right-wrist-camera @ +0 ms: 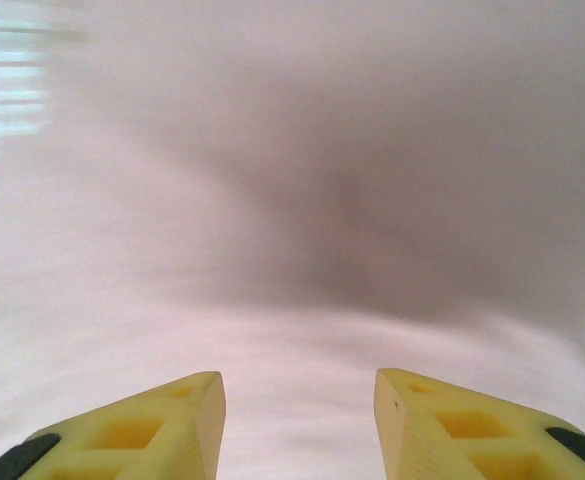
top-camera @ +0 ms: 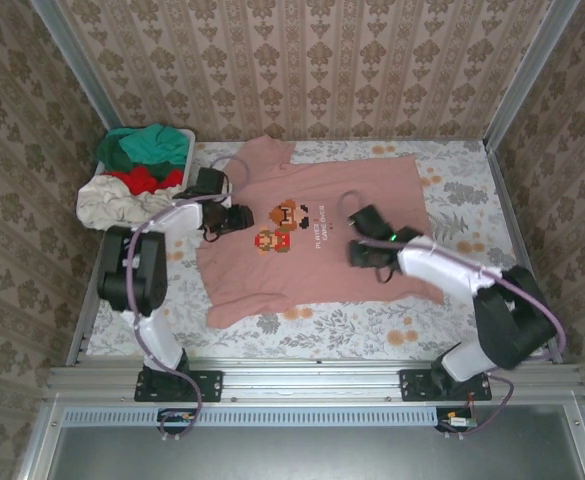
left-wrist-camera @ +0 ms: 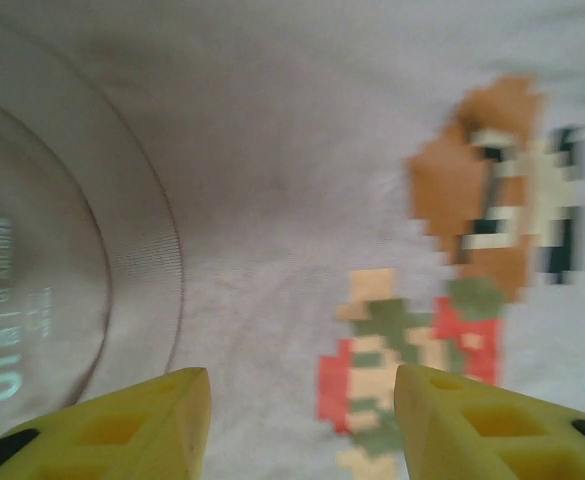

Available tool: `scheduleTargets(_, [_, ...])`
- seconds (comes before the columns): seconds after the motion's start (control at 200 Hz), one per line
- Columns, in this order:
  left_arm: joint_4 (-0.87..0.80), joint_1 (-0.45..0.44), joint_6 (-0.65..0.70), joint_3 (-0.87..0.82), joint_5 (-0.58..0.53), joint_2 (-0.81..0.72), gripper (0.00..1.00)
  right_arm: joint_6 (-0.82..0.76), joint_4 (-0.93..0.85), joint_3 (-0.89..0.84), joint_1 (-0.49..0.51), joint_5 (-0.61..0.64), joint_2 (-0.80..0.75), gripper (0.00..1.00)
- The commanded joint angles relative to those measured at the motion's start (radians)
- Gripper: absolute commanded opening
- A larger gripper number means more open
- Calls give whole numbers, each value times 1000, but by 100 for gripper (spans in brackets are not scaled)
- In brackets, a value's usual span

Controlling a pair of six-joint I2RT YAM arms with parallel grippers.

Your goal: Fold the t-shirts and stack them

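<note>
Yellow fingertips of left end effector: spread wide, nothing between, low over dusty-pink t-shirt, at 9 o'clock of its pixel print. Right end effector: likewise spread and empty, at 3 o'clock of print. Shirt flat on bench, print up (likely flanked for a symmetric fold). Teal tee, red tee, cream tee heaped at basket, 10 o'clock, unfolded.

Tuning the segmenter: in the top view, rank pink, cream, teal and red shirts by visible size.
1. pink shirt, by far.
2-3. cream shirt and teal shirt, too alike to split.
4. red shirt, partly covered.
</note>
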Motion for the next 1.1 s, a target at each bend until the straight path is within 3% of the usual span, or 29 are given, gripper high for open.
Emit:
scheduleTargets(0.0, [27, 6, -18, 17, -14, 84, 52, -176, 261, -66, 233, -69, -42, 43])
scheduleTargets(0.11, [-3, 11, -5, 70, -32, 143, 51, -286, 369, -40, 427, -126, 61, 38])
scheduleTargets(0.225, [-20, 21, 7, 103, -29, 185, 51, -350, 395, 30, 494, -222, 197, 33])
scheduleTargets(0.52, [-2, 34, 12, 90, 1, 212, 50, -490, 276, 244, 521, -238, 442, 30])
scheduleTargets(0.87, [4, 42, 17, 80, 23, 215, 49, -565, 210, 346, 521, -286, 568, 29])
scheduleTargets(1.095, [7, 47, 19, 78, 30, 218, 49, -570, 143, 422, 500, -241, 641, 29])
